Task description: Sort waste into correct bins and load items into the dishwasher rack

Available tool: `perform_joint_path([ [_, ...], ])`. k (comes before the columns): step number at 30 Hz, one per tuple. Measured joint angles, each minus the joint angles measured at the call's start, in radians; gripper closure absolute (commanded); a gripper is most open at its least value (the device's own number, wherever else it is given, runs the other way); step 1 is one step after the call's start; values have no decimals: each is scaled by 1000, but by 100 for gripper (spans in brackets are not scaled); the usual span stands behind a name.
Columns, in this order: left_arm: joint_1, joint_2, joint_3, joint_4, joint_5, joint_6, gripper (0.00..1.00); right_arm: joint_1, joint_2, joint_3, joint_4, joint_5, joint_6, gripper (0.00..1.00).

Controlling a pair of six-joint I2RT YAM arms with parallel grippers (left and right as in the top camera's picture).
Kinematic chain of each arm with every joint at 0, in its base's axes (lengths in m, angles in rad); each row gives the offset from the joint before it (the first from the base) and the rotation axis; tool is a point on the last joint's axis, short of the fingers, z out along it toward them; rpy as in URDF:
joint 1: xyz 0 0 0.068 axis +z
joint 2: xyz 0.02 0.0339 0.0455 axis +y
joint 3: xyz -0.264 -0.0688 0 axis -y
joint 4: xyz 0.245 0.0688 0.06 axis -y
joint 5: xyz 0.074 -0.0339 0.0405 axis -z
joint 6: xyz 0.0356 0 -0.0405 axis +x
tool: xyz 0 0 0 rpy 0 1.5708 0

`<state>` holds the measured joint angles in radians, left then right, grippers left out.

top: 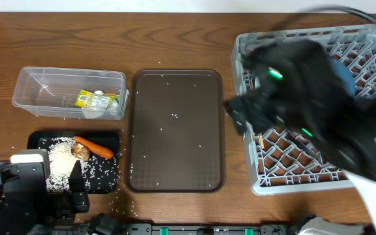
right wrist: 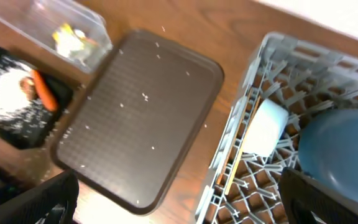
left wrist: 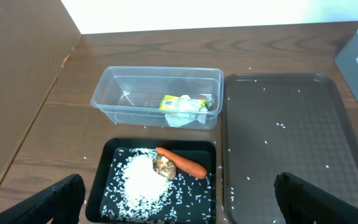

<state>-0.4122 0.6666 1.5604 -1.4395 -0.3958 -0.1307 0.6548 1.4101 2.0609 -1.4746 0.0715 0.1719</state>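
Wood-grain tabletop carries everything, with a pale wall at its far edge. High at the near-left corner hangs the left gripper (left wrist: pixel 182 202), fingers spread wide with nothing between them. Directly under and just ahead of it lies the shallow black tray (left wrist: pixel 114 149). That tray holds a heap of white rice (left wrist: pixel 142 180) and a brown food lump (left wrist: pixel 163 165) touching an orange carrot (left wrist: pixel 182 163).

Beyond it, across a narrow strip of wood, sits the clear plastic box (left wrist: pixel 110 99) with the yellow-green wrapper (left wrist: pixel 176 102). Pressed against the wrapper is what may be crumpled white paper (left wrist: pixel 188 115); the box wall blurs it.

To this gripper's right, the dark-brown serving tray (left wrist: pixel 291 155) lies open but for stray grains, its left rim close to both bins.

The right gripper (right wrist: pixel 182 199), blurred in the overhead view, hovers wide and empty over the left wall of the grey dishwasher rack (right wrist: pixel 253 81). Inside the rack to its right, a white bowl (right wrist: pixel 269 124) lies tipped beside the blue bowl (right wrist: pixel 337 149).
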Motion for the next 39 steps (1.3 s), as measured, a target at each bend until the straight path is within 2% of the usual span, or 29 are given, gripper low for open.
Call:
perform_joint_path([
  [13, 0, 0, 0, 0, 0, 0, 2, -2, -267, 0, -64, 157, -61, 1],
  [19, 0, 0, 0, 0, 0, 0, 2, -129, -375, -81, 60, 220, -126, 1],
  [22, 0, 0, 0, 0, 0, 0, 2, -229, -435, -198, 174, 222, -140, 1],
  [31, 0, 0, 0, 0, 0, 0, 2, -450, -662, -786, 598, 201, -159, 1],
  [39, 0, 0, 0, 0, 0, 0, 2, -552, -961, -1286, 763, 101, -162, 1],
])
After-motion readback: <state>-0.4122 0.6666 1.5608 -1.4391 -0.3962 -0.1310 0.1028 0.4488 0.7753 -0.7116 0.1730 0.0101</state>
